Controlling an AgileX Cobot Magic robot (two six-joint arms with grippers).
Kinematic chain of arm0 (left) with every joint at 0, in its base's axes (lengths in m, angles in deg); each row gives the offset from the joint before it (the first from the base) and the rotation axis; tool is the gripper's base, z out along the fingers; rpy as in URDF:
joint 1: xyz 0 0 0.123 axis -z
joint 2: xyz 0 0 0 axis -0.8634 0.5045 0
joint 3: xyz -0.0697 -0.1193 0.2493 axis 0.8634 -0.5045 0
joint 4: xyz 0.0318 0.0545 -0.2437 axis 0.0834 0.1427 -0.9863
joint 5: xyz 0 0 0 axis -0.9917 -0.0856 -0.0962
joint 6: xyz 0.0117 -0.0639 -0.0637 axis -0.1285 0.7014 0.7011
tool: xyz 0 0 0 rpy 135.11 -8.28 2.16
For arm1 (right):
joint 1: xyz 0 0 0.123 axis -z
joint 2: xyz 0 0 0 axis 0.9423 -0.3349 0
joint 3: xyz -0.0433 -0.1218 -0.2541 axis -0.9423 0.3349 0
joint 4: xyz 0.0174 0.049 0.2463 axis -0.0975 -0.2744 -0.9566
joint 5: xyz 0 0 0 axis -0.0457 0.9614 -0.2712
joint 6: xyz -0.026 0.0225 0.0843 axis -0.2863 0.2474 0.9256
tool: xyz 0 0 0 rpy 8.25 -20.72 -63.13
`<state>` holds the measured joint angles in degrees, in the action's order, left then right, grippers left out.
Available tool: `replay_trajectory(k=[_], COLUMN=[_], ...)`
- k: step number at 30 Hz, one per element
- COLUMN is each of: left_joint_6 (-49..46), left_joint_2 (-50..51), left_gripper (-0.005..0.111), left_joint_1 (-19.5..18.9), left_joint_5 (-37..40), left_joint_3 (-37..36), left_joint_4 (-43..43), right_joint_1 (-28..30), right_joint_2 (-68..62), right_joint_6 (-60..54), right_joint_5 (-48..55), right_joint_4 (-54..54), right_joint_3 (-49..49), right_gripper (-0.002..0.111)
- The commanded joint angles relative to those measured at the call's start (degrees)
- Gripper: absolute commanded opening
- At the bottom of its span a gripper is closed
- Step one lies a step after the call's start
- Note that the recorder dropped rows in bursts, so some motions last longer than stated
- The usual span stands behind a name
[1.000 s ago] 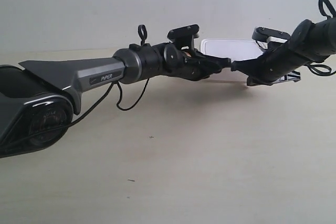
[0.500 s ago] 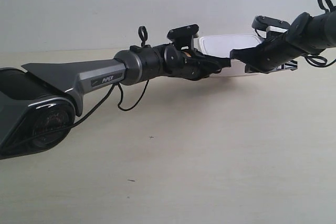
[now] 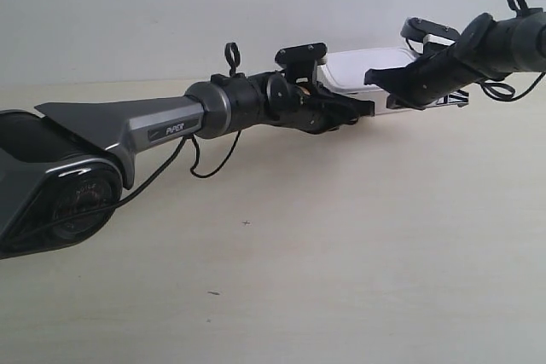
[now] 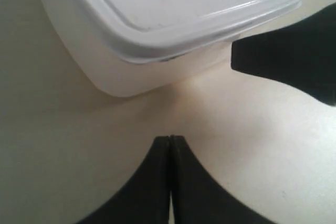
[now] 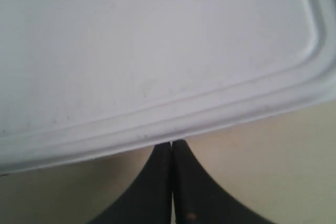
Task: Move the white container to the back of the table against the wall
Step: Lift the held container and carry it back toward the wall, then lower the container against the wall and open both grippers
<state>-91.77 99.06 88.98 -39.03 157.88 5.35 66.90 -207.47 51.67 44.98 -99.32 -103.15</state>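
Observation:
The white container (image 3: pixel 354 67) lies far back on the table (image 3: pixel 341 236), close to the wall (image 3: pixel 171 6). The arm at the exterior view's right has its gripper (image 3: pixel 374 79) against the container's front side. The gripper (image 3: pixel 365 109) of the arm at the exterior view's left is just in front of the box. In the left wrist view my left gripper (image 4: pixel 170 138) is shut and empty, a short gap from the container (image 4: pixel 173 9), with the other gripper (image 4: pixel 283 61) at the box's edge. My right gripper (image 5: pixel 171 143) is shut, its tips at the lid rim of the container (image 5: pixel 157 40).
A black cable (image 3: pixel 205 164) loops down from the arm at the exterior view's left, whose large dark base (image 3: pixel 51 185) fills the near left. A few tiny dark specks (image 3: pixel 246 223) mark the pale wood surface.
The container has slid back toward the wall, with the gripper of the arm at the exterior view's right moving back alongside it. The other arm has barely moved.

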Motion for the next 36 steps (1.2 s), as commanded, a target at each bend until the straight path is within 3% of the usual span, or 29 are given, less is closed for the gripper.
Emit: replay_trajectory(k=[1, 36], left_joint_6=[-1.5, -1.7], left_joint_2=[-0.4, -0.5], left_gripper=[0.000, 0.000], left_joint_1=[-0.3, -0.6], left_joint_5=[0.7, 0.8], left_joint_3=[0.4, 0.4], left_joint_4=[0.3, 0.0], right_joint_1=[0.3, 0.2], right_joint_2=[-1.2, -5.7], right_joint_6=[-0.1, -0.5], right_joint_5=[0.0, -0.5], right_joint_4=[-0.7, -6.8], right_joint_3=[-1.9, -9.3], right_gripper=[0.000, 0.000])
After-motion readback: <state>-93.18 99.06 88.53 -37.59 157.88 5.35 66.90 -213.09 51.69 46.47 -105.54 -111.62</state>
